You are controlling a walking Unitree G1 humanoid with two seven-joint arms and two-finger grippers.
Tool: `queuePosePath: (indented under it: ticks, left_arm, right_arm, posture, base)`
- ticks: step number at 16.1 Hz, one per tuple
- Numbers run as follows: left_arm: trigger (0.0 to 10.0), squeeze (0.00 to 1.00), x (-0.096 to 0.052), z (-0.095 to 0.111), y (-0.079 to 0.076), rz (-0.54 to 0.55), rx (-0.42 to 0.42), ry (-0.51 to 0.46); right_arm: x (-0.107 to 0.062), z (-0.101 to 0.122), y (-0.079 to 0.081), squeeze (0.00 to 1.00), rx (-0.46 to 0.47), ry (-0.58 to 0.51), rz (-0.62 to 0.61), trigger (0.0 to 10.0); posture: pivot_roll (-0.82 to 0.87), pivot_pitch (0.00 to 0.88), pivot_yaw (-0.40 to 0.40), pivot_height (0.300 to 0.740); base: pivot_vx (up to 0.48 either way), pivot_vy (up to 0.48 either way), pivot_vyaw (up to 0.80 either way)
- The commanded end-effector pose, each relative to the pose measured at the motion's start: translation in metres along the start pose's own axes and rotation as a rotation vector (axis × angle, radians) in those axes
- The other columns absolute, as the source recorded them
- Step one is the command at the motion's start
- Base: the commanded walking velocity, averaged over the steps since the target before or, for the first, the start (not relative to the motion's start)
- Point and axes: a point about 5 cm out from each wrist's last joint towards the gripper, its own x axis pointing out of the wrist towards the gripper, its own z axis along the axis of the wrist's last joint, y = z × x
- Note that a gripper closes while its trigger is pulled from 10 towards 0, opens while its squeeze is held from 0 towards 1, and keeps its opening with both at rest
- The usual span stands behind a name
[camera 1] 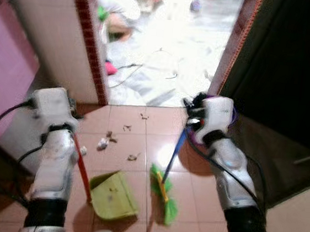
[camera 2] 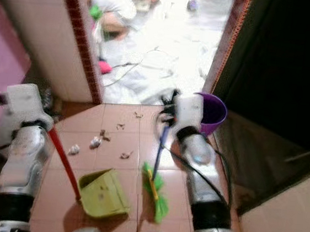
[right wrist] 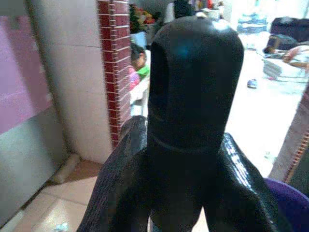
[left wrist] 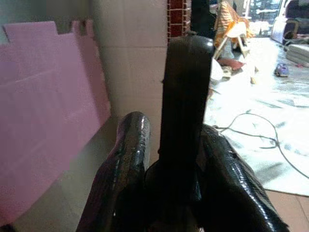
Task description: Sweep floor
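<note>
Tiled floor (camera 1: pixel 139 164) before a doorway: left claw (left wrist: pixel 176 159) is clamped round the red handle of a green dustpan (camera 1: pixel 112 196), which rests on the tiles. Right claw (right wrist: pixel 186 159) grips the blue handle of a green broom (camera 1: pixel 163 193), bristles down just beside the dustpan. Debris scraps (camera 1: pixel 108 140) lie near, ahead of both; a purple bucket (camera 2: pixel 213 114) stands at the doorway.

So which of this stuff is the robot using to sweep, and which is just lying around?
For the sweeping:
- green broom, held by the right gripper
- green dustpan on its red handle, held by the left gripper
- litter scraps on the tiled floor

Just lying about:
- purple bucket by the doorway
- cable on the pale floor beyond
- pink panel against the wall
</note>
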Motion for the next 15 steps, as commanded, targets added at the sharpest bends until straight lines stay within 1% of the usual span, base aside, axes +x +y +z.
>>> queuePosePath:
  ticks: [1, 3, 5, 7, 11, 15]
  left_arm:
    - [10.0, 0.0, 0.0049, 0.016, 0.0095, 0.045, 0.013, -0.083]
    - [10.0, 0.0, 0.007, 0.0193, 0.0125, 0.065, 0.024, -0.104]
    - [10.0, 0.0, 0.0075, 0.0208, 0.0125, 0.052, 0.029, -0.111]
    - [10.0, 0.0, 0.0066, 0.0205, 0.0122, 0.046, 0.029, -0.118]
    - [10.0, 0.0, 0.0058, 0.0194, 0.011, 0.043, 0.022, -0.117]
    - [10.0, 0.0, 0.0083, 0.0215, 0.0101, 0.041, 0.023, -0.127]
  right_arm:
    - [0.0051, 0.0123, 0.0008, 0.0, -0.033, -0.058, 0.003, 10.0]
    - [0.0064, 0.0142, -0.0022, 0.0, -0.045, -0.065, -0.011, 10.0]
    - [0.0097, 0.0192, 0.0008, 0.0, -0.024, -0.093, 0.003, 10.0]
    - [0.0107, 0.0199, 0.0028, 0.0, -0.023, -0.096, 0.023, 10.0]
    - [0.0096, 0.0191, 0.0033, 0.0, -0.024, -0.095, 0.024, 10.0]
    - [0.009, 0.0193, 0.0012, 0.0, -0.021, -0.097, 0.022, 10.0]
  posture:
    - [-0.02, 0.014, 0.0, 0.74]
    - [-0.02, 0.016, -0.005, 0.74]
    - [-0.02, 0.016, -0.007, 0.74]
    - [-0.02, 0.017, -0.003, 0.74]
    - [-0.03, 0.017, -0.002, 0.74]
    - [-0.03, 0.017, -0.002, 0.74]
  base:
    - [0.0, 0.0, 0.0]
    - [0.0, 0.0, 0.0]
    - [0.0, 0.0, 0.0]
    - [0.0, 0.0, 0.0]
    - [0.352, 0.0, 0.0]
    - [0.449, 0.0, 0.0]
